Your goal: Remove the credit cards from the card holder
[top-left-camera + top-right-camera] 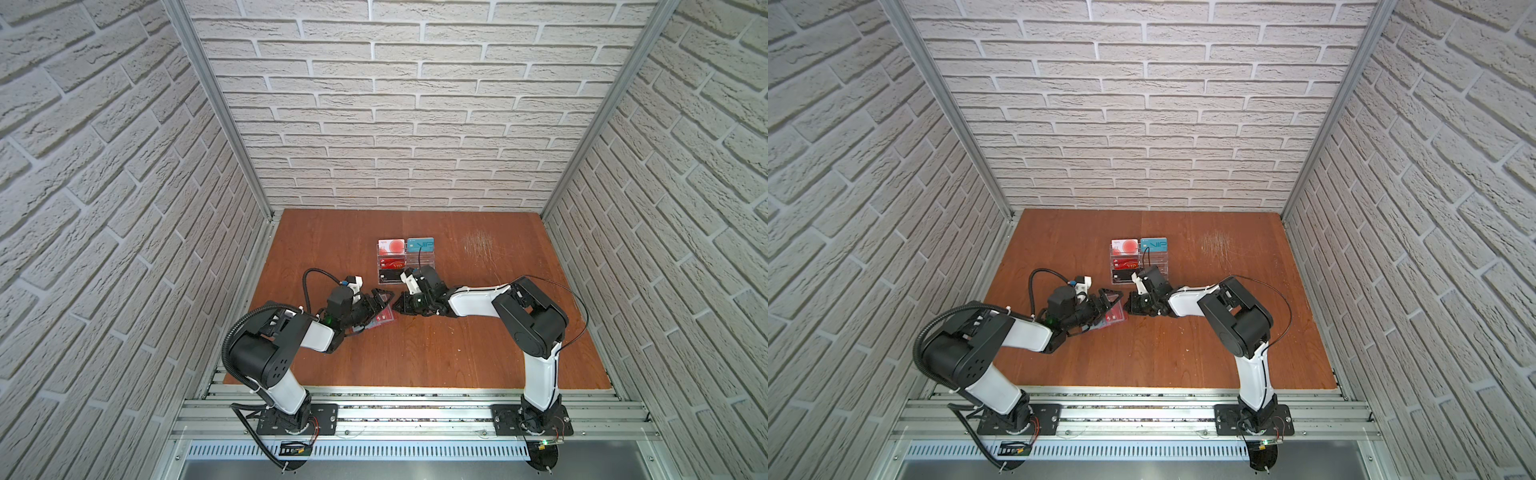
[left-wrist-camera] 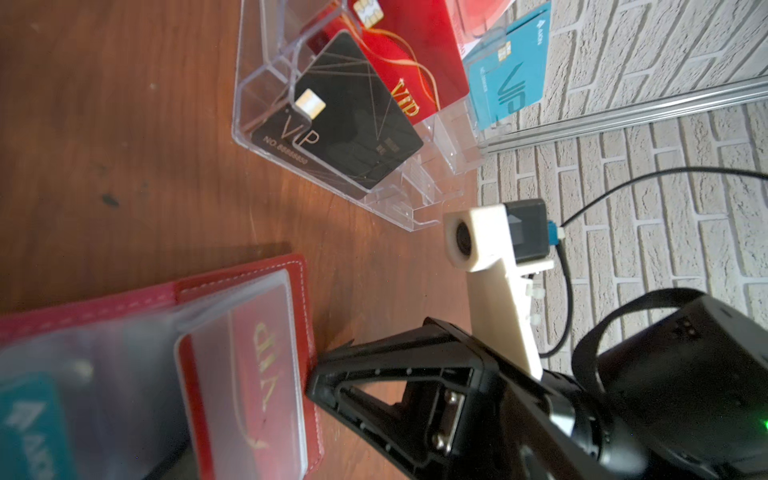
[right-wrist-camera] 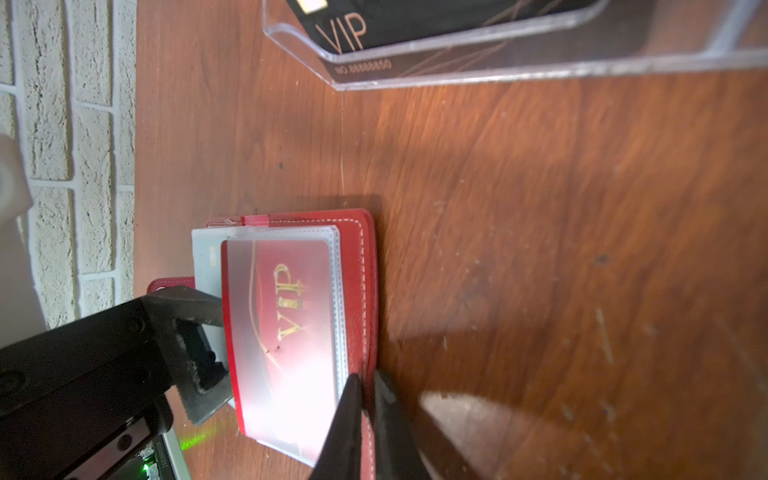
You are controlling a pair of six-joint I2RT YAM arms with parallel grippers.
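**A:** What is the right gripper doing?

**B:** Its jaws are pinched together on the stitched edge of the card holder. One finger lies on the sleeve side and the other outside the red cover.

**A:** And the left gripper?

**B:** Its jaws stand wide apart at the opposite side of the holder, over a grey sleeve page. They grip nothing that I can see.

**A:** Where are the cards?

**B:** The red card, with gold VIP lettering, sits in the top clear sleeve. The teal card shows blurred in another sleeve, in the left wrist view.

**A:** And the holder itself?

**B:** It lies open on the table, between the two grippers in both top views. It is just in front of the clear stand, and the two do not touch. The stand's front tier holds a black card.
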